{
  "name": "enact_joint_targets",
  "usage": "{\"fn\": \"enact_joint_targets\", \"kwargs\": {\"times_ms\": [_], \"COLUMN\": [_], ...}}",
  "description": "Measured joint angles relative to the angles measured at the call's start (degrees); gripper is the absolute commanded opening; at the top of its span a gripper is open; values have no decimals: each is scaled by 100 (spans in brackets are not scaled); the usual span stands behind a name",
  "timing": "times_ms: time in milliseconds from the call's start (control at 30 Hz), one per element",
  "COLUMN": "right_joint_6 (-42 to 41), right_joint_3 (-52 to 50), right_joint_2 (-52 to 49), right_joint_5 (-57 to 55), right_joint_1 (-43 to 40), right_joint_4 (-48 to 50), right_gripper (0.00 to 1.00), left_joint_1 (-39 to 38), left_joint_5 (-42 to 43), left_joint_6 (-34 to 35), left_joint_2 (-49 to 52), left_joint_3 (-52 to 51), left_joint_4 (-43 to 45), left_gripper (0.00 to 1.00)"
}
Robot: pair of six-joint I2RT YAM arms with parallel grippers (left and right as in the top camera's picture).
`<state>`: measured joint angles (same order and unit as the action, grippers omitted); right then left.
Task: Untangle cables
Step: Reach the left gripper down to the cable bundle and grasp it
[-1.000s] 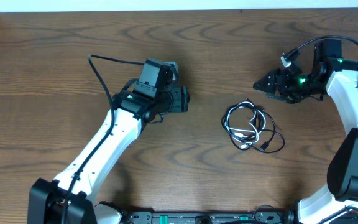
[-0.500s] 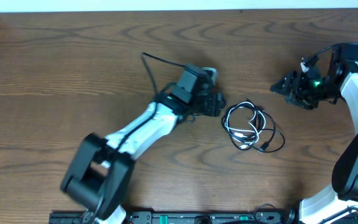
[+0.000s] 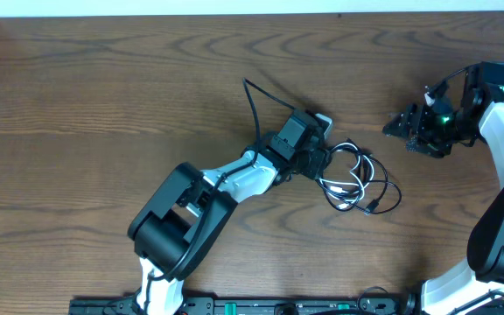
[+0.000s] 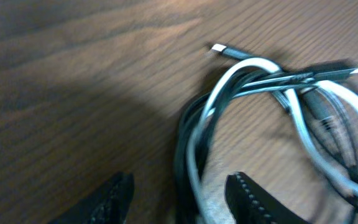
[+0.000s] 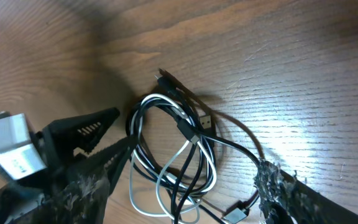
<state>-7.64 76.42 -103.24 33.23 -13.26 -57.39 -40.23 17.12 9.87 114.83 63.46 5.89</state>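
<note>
The cables (image 3: 354, 186) lie as a small tangled coil of black and white cords on the wooden table, right of centre. My left gripper (image 3: 322, 164) is at the coil's left edge. In the left wrist view its fingers (image 4: 182, 202) are open, with black and white strands (image 4: 253, 74) running between them. My right gripper (image 3: 401, 125) is open and empty, apart from the coil at its lower left. In the right wrist view its worn fingers (image 5: 179, 205) frame the coil (image 5: 179, 143), and the left gripper (image 5: 95, 134) shows at the coil's left side.
The left arm's thick black wire (image 3: 254, 103) arches up behind its wrist. The left arm stretches diagonally from the front edge to the coil. The table's back edge (image 3: 234, 16) meets a white wall.
The left arm has swung right across the table and its gripper has reached the coil's left edge. The right gripper drew back slightly to the right, then stayed still. The cables have not moved.
</note>
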Motion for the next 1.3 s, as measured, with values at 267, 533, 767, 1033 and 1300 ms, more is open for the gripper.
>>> {"fn": "enact_joint_targets", "kwargs": {"times_ms": [267, 533, 767, 1033, 1300], "right_joint_6": [-2, -2, -2, -4, -15], "right_joint_3": [0, 0, 0, 0, 0], "right_joint_2": [0, 0, 0, 0, 0], "right_joint_5": [-55, -149, -177, -184, -186], "right_joint_1": [0, 46, 291, 557, 566], "right_joint_4": [-2, -15, -50, 2, 13], "right_gripper": [75, 75, 78, 79, 77], "left_joint_1": [-7, -199, -345, -363, -42], "left_joint_5": [-98, -144, -595, -721, -817], "left_joint_6": [-122, -238, -282, -282, -52], "left_joint_2": [31, 31, 24, -15, -894], "left_joint_3": [0, 22, 87, 92, 72], "left_joint_4": [24, -186, -422, -466, -726], "left_gripper": [43, 27, 7, 7, 7]}}
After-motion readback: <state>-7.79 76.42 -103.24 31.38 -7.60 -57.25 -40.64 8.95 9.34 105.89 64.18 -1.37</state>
